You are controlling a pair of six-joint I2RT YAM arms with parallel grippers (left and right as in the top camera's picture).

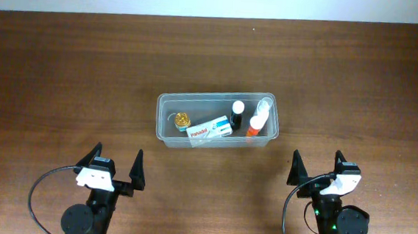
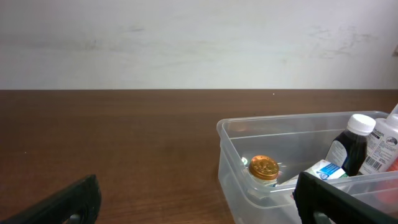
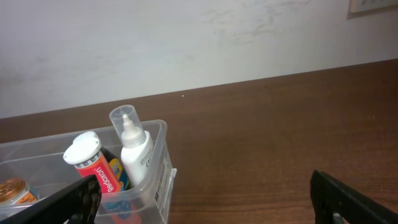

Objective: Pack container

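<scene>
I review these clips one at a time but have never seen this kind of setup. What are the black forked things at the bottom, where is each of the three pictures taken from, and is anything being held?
The black forked things are the ends of two robot arms, each with a two-finger tool. The top picture looks straight down at a brown table: the left tool and the right tool sit at the near edge, both open and holding nothing. The other two pictures come from small cameras on each arm's wrist, so the dark shapes in their lower corners are that arm's own fingers.

Between the arms sits the container, a clear plastic tub. In it lie a gold-lidded jar, a white and blue box, a dark bottle with a white cap, an orange tube and a white dropper bottle.
</scene>
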